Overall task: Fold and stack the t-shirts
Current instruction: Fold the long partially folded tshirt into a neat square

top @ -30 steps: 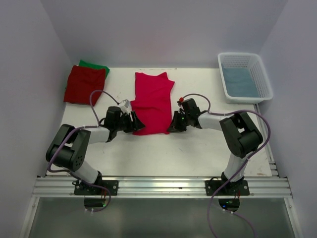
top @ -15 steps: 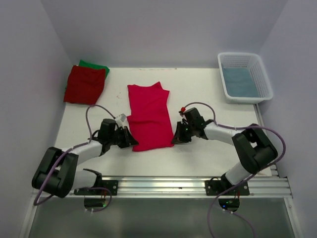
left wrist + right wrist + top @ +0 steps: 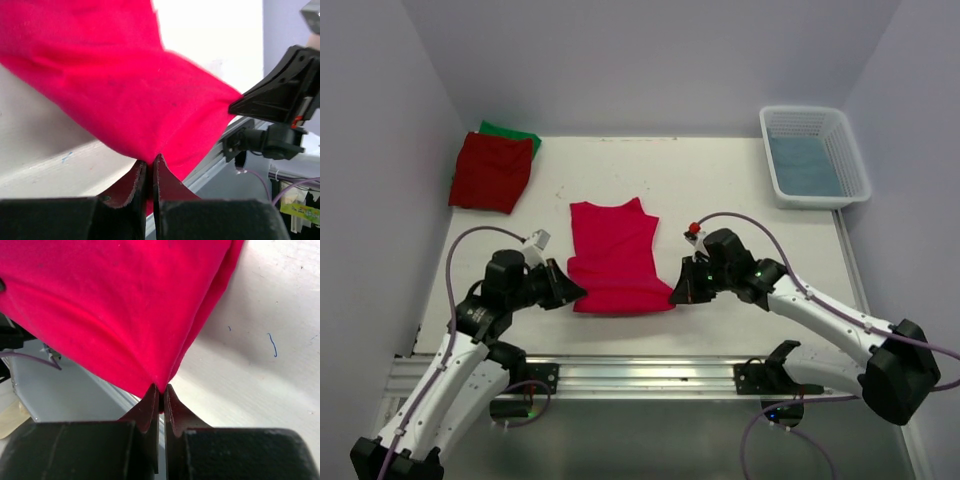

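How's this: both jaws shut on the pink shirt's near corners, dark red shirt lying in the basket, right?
One slip. The dark red shirt lies on the green shirt at the far left of the table, not in the basket; the top external view shows it. Both jaws are shut on the near corners of the pink shirt.

A white worktop [image 3: 720, 190] was seen, walled at the back and both sides. Toward the middle of its near edge a crimson-pink t-shirt [image 3: 613, 255] was spread out, its two near corners raised off the surface. In the far left corner a darker red t-shirt [image 3: 490, 172] was laid folded over a green t-shirt [image 3: 515, 134], of which only the far edge was shown. A white latticed basket [image 3: 853, 158] was set in the far right corner.
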